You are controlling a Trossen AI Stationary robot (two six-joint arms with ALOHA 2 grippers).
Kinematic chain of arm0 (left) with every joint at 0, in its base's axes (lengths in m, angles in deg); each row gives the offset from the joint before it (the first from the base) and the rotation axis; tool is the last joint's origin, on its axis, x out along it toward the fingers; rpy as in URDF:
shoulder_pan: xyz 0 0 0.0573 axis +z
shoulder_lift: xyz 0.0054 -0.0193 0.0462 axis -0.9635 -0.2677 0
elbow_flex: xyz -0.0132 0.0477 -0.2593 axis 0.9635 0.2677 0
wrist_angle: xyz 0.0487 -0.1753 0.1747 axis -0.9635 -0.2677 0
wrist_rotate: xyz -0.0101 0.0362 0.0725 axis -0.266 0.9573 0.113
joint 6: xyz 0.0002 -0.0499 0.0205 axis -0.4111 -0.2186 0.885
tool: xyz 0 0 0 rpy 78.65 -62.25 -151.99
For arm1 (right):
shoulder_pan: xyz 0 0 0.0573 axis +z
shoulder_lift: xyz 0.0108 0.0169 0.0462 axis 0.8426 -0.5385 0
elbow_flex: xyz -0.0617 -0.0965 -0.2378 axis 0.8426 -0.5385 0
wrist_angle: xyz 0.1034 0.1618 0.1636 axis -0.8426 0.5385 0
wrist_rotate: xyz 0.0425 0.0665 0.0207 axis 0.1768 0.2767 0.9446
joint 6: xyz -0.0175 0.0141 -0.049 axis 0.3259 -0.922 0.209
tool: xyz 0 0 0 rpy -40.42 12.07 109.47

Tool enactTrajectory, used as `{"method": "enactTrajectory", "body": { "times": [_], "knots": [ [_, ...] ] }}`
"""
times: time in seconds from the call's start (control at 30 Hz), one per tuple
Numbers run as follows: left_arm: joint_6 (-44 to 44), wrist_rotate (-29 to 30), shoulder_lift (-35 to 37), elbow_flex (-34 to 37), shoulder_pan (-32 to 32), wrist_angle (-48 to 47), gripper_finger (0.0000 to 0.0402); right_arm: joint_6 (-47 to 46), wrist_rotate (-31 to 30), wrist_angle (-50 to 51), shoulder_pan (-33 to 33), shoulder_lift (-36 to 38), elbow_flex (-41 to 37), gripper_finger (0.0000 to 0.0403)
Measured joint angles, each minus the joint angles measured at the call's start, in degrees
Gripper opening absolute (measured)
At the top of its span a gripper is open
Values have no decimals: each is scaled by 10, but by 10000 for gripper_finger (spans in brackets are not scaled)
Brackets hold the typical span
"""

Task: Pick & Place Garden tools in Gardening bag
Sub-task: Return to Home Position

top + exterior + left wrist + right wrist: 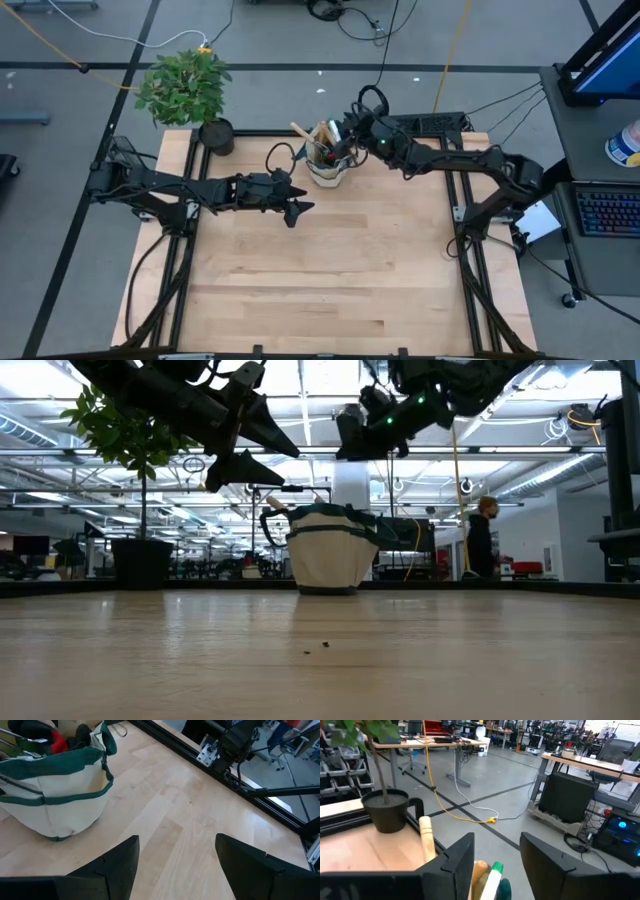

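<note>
Left end effector [297, 210]: fingers spread apart, nothing held between them. It hangs above the table [330, 290], just beside the gardening bag [328, 168] on the left arm's side.

Right end effector [497, 862]: fingers likewise parted and empty. It is raised over the bag's mouth, with tool handles showing directly beneath it.

Progress: the garden tools [318, 135] are seen bunched upright in the bag. No tool is seen lying on the table outside it. The packing is therefore judged complete as far as can be shown. What is judged left is only the drawing back of both arms to their rest poses.

Materials and shapes, bag: beige canvas body, soft and slightly slumped, with a rounded base. A dark green band of pockets is stitched round the sides, and a black loop handle is seen in the low view.

Contents: a pale, rounded wooden handle [426, 837] stands tallest. A green and white plastic piece, taken for the sprayer [495, 872], sits beside it. A red glove [57, 740] is tucked in at the rim.

Table: light wood planks, matt, framed in black rail.

Potted plant [185, 85]: leafy, in a black pot at the far left corner, apart from the bag.
</note>
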State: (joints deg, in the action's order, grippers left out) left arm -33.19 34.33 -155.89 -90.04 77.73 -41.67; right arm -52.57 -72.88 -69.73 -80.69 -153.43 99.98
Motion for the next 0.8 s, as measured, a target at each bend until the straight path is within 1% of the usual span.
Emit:
{"method": "enactTrajectory", "body": {
  "times": [0.13, 0.23, 0.33, 0.43, 0.47, 0.5, 0.63, 0.7, 0.8],
  "knots": [
    [2, 0, 0, 0, 0, -1, 269, -1, 0, 31, 10, 34, 0, 146],
    [-9, 0, 0, 0, 0, -13, 269, -11, 1, 70, 18, 65, 0, 123],
    [-25, -5, 0, 0, 0, -22, 269, -20, 2, 118, 28, 97, 0, 80],
    [-13, -47, 0, 0, 0, -15, 269, -22, 2, 164, 39, 131, 0, 25],
    [-7, -64, 0, 0, 0, -10, 269, -22, 2, 177, 44, 142, 0, 13],
    [-2, -80, 0, 0, 0, -3, 269, -21, 2, 194, 50, 153, 0, 7],
    [13, -127, 0, 0, 0, 42, 269, -24, 2, 252, 78, 194, 0, 12],
    [20, -147, 0, 0, 0, 67, 269, -24, 2, 280, 94, 213, 0, 6],
    [24, -162, 12, 1, -1, 78, 269, -25, 1, 315, 119, 238, -1, 2]
  ]
}}
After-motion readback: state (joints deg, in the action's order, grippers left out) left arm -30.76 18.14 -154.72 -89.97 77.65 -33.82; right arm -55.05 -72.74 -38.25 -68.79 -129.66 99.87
